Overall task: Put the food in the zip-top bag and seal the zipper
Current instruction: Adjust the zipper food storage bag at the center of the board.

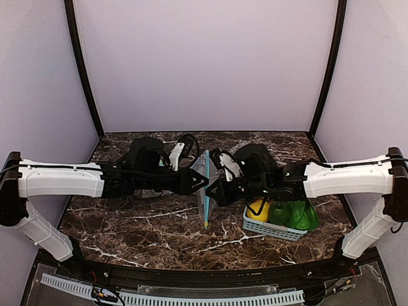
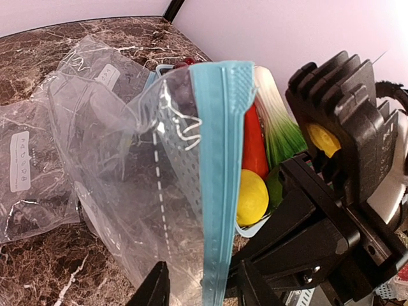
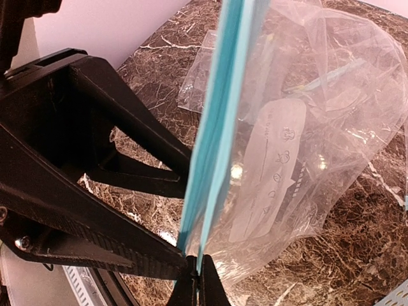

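Clear, crinkly zip-top bag [image 1: 203, 172] hangs upright at frame centre, light-blue zipper [image 1: 206, 207] vertical, white label [image 3: 271, 166] on its side. Right gripper [image 3: 197, 284] is pinched tight on the zipper. Left gripper [image 2: 204, 290] is partly open, straddling it. Food [image 1: 299, 215] sits in basket [image 1: 271, 231], lower right.

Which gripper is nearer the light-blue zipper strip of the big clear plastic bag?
Right. The right gripper is shut on the light-blue zipper strip; the left gripper straddles it, jaws apart, not clamped.
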Tool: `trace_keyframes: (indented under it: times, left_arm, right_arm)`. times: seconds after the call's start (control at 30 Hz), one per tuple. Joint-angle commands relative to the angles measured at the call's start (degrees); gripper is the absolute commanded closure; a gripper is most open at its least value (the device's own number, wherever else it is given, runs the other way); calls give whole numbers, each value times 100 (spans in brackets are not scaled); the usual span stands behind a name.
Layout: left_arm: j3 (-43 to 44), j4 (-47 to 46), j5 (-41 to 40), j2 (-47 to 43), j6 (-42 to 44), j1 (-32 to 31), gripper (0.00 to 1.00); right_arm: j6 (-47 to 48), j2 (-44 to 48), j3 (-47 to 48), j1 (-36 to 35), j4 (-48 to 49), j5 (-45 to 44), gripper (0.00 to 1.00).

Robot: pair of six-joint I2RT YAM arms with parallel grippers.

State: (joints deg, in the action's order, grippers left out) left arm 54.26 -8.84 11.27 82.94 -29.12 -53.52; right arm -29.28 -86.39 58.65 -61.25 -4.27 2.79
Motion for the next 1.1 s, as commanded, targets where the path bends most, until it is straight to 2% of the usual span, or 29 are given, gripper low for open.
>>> trace_keyframes:
  times: [0.0,0.37,0.83,1.0,1.07]
  left_arm:
    - [47,263,-81,94,91,-19,64]
    - [115,539,-293,102,214,-34,73]
    - [-33,1075,-1380,-73,-53,-30,81]
    - [-187,571,-1173,-131,-146,-32,82]
    - [-200,409,-854,-89,-172,-36,82]
  right_arm:
    - [-35,-96,207,-71,175,-17,100]
    - [-28,-150,262,-69,163,-68,100]
    - [-95,-223,290,-69,22,-261,100]
    - [-109,-298,349,-69,-57,-405,100]
    - [-110,-330,369,-71,-73,-418,100]
